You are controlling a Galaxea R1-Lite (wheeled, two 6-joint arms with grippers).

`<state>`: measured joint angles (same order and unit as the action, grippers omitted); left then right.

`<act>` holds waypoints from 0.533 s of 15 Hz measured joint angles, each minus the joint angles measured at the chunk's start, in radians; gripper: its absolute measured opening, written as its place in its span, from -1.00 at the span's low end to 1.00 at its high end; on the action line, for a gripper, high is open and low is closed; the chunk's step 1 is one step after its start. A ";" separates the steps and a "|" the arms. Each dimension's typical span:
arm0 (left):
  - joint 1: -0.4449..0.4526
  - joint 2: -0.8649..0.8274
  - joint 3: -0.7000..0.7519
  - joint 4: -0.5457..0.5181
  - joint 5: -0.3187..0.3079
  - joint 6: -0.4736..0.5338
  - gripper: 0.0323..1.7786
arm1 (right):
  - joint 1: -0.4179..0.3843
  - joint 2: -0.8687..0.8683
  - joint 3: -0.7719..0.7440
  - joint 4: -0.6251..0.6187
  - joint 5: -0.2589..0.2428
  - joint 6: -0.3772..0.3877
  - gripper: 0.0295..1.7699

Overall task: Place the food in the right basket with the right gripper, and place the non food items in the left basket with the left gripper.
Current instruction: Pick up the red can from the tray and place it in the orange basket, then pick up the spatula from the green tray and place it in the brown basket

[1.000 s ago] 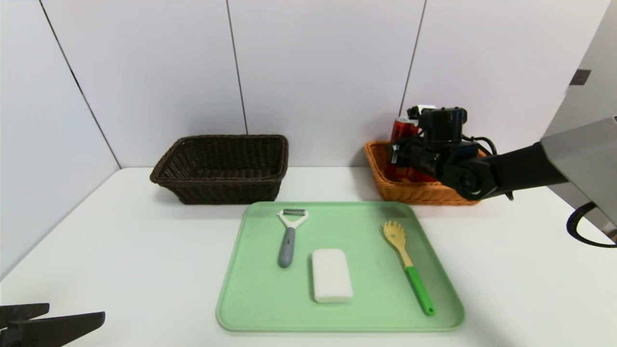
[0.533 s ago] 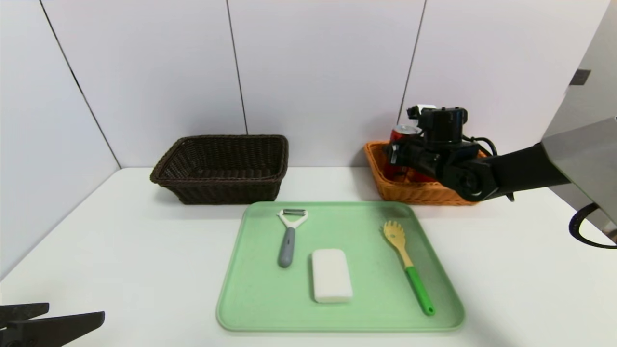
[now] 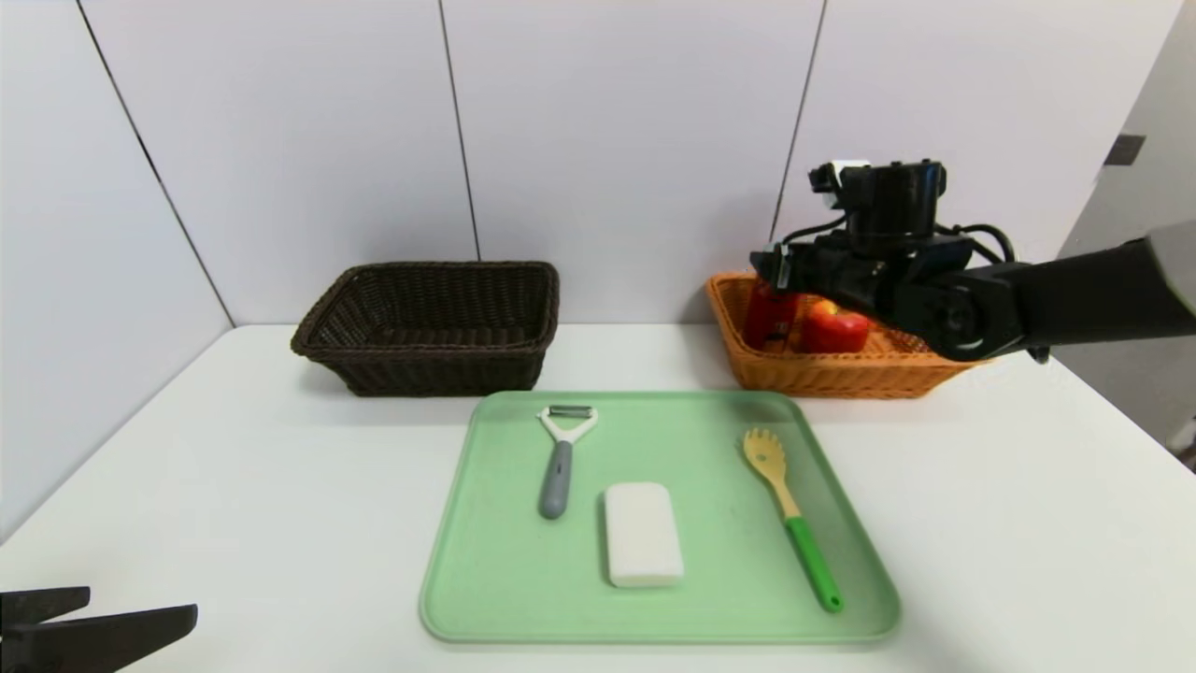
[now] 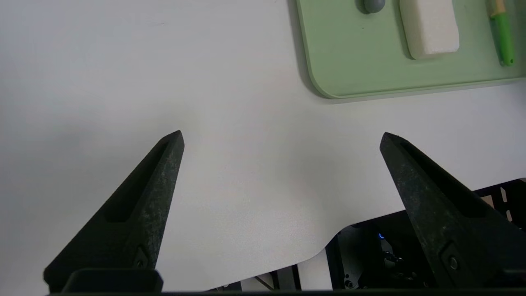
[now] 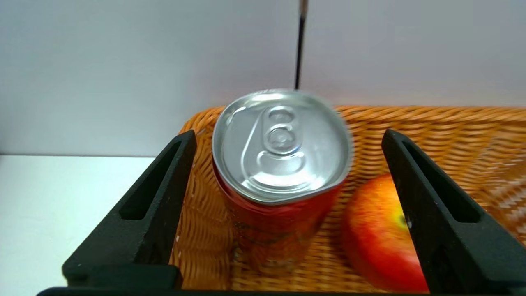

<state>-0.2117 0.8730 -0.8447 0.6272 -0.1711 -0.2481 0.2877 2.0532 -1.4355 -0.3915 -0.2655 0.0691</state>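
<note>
Clearing the right gripper [image 5: 287, 137] away from the red can [image 5: 283, 176] is the step we judge to be in hand; its fingers stand spread, one on each side of the can with a gap on both sides, grasping nothing; we would lift straight up and back so neither finger clips the can's rim and tips it onto the apple [image 5: 382, 238]. The can stands upright inside the orange basket [image 3: 822, 372] at the back right of the table, the apple just beside it; both foods are in the right basket. The dark brown basket [image 3: 430, 327] at the back left looks empty. Between the baskets and us lies a green tray [image 3: 654, 617] holding three non-food items well apart from one another: a grey-handled peeler [image 3: 559, 467], a white sponge-like block [image 3: 642, 535], and a pasta fork [image 3: 790, 514] with a green handle. The left gripper [image 4: 281, 137] hangs over bare table near the tray's near-left corner, fingers wide apart and empty; we judge its sorting not yet begun.
</note>
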 joint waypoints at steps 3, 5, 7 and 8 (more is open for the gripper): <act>-0.001 -0.005 -0.004 0.001 0.000 0.000 0.90 | 0.009 -0.109 -0.029 0.137 0.001 -0.067 0.82; -0.002 -0.006 -0.010 0.001 0.000 0.000 0.90 | 0.041 -0.184 -0.040 0.223 0.008 -0.091 0.84; -0.004 -0.004 -0.035 0.011 0.000 0.000 0.90 | 0.086 -0.256 -0.075 0.366 0.006 -0.080 0.86; -0.011 0.000 -0.053 0.024 0.000 -0.001 0.90 | 0.103 -0.283 -0.109 0.452 0.004 -0.060 0.87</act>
<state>-0.2226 0.8730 -0.8981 0.6513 -0.1711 -0.2487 0.3904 1.7698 -1.5443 0.0604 -0.2611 0.0091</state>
